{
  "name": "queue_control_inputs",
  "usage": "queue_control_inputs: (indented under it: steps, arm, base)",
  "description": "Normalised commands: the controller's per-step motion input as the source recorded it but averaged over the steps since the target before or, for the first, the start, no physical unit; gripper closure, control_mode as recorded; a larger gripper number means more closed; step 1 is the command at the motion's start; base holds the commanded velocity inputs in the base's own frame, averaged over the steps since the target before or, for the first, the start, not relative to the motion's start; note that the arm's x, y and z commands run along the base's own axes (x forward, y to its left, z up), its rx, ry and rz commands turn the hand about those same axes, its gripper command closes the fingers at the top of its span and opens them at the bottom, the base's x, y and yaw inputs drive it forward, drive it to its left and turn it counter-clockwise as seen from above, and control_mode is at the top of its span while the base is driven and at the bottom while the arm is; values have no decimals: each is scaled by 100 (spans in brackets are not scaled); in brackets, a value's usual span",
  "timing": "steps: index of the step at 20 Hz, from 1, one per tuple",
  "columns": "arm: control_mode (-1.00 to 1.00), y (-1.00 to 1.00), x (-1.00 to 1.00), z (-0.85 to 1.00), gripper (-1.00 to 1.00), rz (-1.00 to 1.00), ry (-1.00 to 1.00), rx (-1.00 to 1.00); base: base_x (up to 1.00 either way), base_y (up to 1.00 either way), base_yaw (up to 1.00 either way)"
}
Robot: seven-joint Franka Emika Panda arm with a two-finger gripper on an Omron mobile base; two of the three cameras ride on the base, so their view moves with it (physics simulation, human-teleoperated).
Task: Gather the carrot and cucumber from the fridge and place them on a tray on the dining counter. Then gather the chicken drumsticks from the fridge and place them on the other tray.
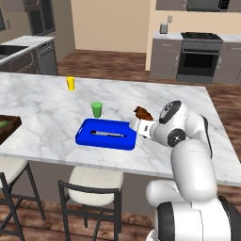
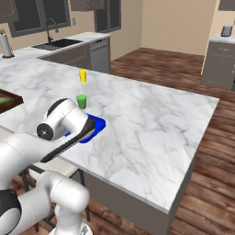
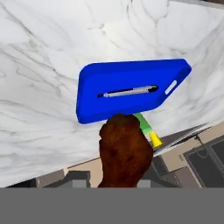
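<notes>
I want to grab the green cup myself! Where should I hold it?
Hold the green cup around its round sides, near the middle, reaching in from above or from the stool side. It stands upright with its open mouth on top. The blue tray sits just in front, so lift straight up.

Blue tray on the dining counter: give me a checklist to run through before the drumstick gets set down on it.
1. Drumstick in the claw: ok, the brown piece sits at the claw in the left base view and the hand view.
2. Blue tray reachable: ok, it lies just beside the claw on the marble counter.
3. Tray floor free: not ok, a slim silver utensil lies along its middle.
4. Green cup clear of the path: ok, it stands behind the tray's far edge.
5. Yellow cup: ok, well beyond.
6. Claw over the tray: not ok, it hangs off the tray's far right corner.
</notes>
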Motion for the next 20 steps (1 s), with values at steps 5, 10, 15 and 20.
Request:
queue_control_inputs:
  steps: [5,10,15,20]
  arm:
    - [-100,5,1,17,100,11,39,0]
    - [-100,18,13,12,100,11,40,0]
    - [-100,11,33,19,100,8,39,0]
    - [-100,0,33,34,100,4,32,0]
  base:
    - [0,0,0]
    - [0,0,0]
    - [0,0,0]
    - [0,0,0]
